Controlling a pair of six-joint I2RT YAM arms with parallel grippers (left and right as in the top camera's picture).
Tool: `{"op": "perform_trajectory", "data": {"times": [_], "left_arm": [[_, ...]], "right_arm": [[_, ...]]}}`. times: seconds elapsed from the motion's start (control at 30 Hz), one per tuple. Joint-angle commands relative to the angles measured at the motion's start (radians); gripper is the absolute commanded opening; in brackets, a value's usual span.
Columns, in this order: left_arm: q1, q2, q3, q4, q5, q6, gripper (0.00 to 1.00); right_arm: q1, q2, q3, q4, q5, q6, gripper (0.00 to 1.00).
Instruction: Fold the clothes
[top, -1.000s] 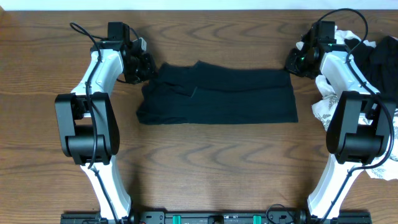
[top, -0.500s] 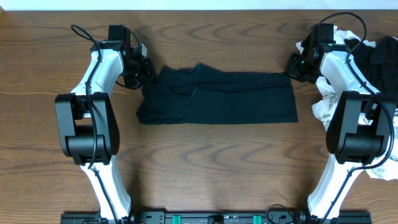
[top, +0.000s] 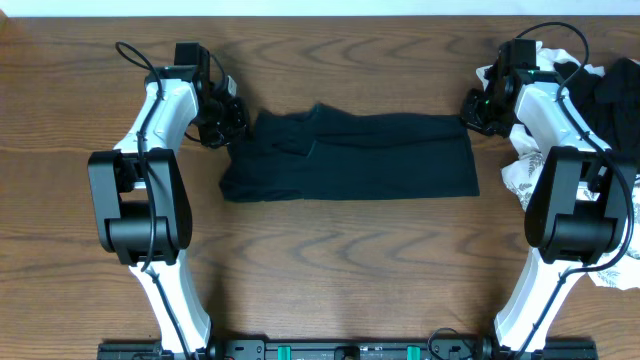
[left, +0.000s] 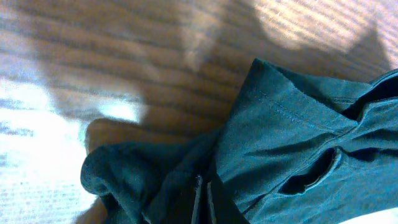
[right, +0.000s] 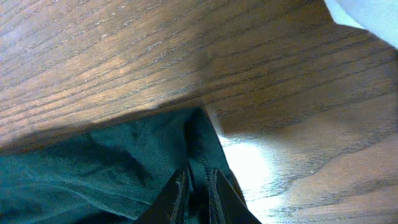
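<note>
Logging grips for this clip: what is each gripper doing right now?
Left gripper: closed on the black garment.
Right gripper: partly open at the same garment's corner.

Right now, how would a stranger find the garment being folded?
On the wooden table, look between the left arm and the right arm. The black garment lies there in a long band. The other clothes sit heaped at the right edge; only this one lies spread out alone.
</note>
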Motion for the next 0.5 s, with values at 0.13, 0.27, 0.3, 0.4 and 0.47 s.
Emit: {"op": "perform_trajectory", "data": {"times": [0.13,0.27,0.3,0.4,0.47], "left_arm": [[0.04,-0.032,-0.009,-0.057,-0.002,0.01,0.06],[0.049,-0.032,-0.009,-0.064,-0.001,0.022,0.06],[0.048,-0.032,-0.009,-0.064,-0.001,0.029,0.06],[0.048,-0.032,-0.009,-0.063,-0.001,0.029,0.06],[0.048,-0.032,-0.009,-0.061,-0.001,0.029,0.06]], "right_arm": [[0.013,-0.02,-0.004,-0.006,0.008,-0.005,0.13],[0.013,-0.02,-0.006,-0.026,0.008,-0.005,0.13],[0.013,-0.02,-0.006,-0.028,0.008,-0.005,0.13],[0.013,-0.02,-0.008,-0.028,0.007,-0.005,0.13],[0.013,-0.02,-0.008,-0.014,0.006,-0.005,0.13]]}}
